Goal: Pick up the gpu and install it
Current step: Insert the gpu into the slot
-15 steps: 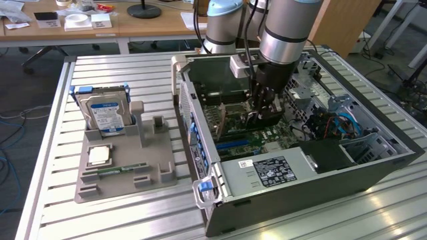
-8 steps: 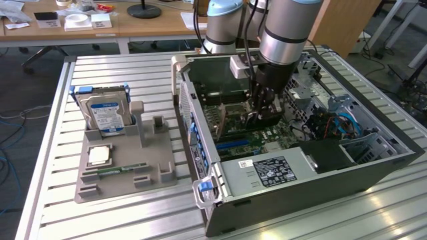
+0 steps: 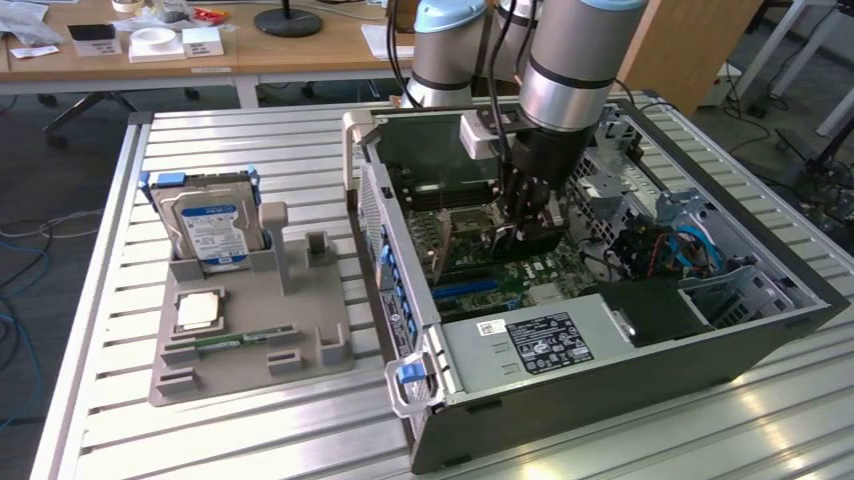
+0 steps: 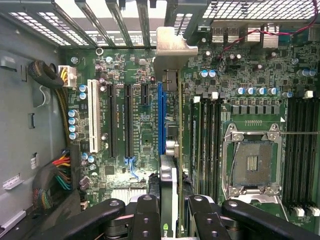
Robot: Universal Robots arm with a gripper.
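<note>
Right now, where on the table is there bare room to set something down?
Bare slats behind the hard drive and in front of the grey tray. Crowded: the strip between tray and computer case, and inside it around the pincer gripping the gpu.

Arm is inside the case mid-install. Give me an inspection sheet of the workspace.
Surface: slatted metal table carrying an open PC case and a grey fixture tray.
Job's things: gpu edge-on over the motherboard, alongside the blue slot.
Clutter: hard drive, memory stick and chip on the tray.
Grippers: the gripper is inside the case, shut on the gpu.
Cables: coloured wire bundle at the motherboard's edge.
Surroundings: wooden desk beyond the table.
</note>
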